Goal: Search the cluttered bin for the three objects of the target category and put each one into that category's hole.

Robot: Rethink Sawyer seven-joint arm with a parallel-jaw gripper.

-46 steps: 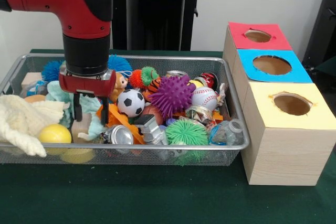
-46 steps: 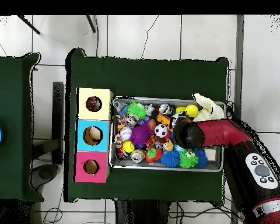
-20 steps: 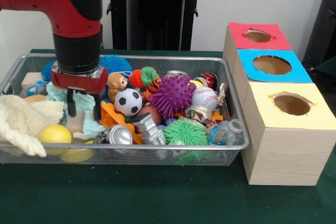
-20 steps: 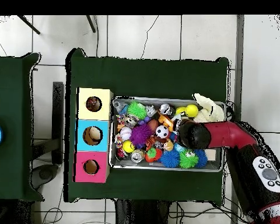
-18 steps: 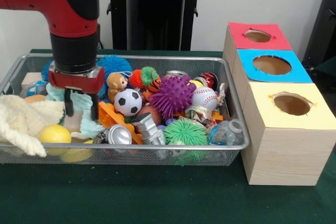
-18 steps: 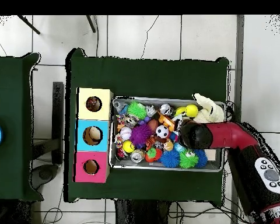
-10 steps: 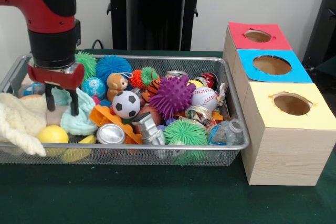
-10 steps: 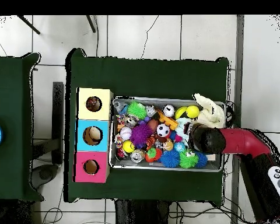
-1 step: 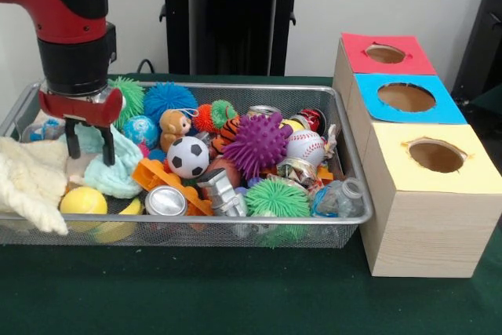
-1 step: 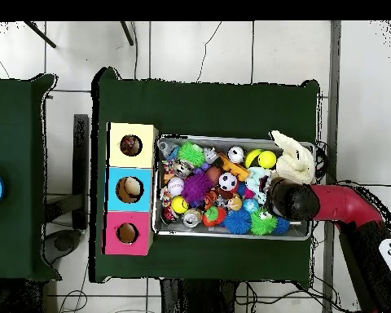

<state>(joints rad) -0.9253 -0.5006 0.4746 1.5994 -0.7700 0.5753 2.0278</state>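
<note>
Wire bin [image 9: 196, 229] sits on the green tabletop [image 9: 235, 296], packed with toys, and the task sentence does not say which category is wanted, so the target is a guess. The claw [image 9: 90, 143] hangs at the bin's left end in the front view, its two fingers spread apart with nothing between them. Its tips are just above a mint-green cloth [image 9: 118, 180].

That cloth lies directly under the claw and spreads toward 4 o'clock. A cream knitted cloth [image 9: 27, 182] drapes over the bin's corner at 8 o'clock, and a yellow ball [image 9: 83, 200] sits at 6 o'clock.

If soft fabric is the category, the nearest pick is straight down. Three of the balls are off at 3 o'clock: the soccer ball [image 9: 187, 156] near, the purple spiky ball [image 9: 256, 141] and baseball [image 9: 305, 147] farther. The three boxes, with the yellow-topped box [image 9: 439, 182] nearest the camera, stand beyond the bin's other end, also at 3 o'clock, so any carry crosses the whole bin.
</note>
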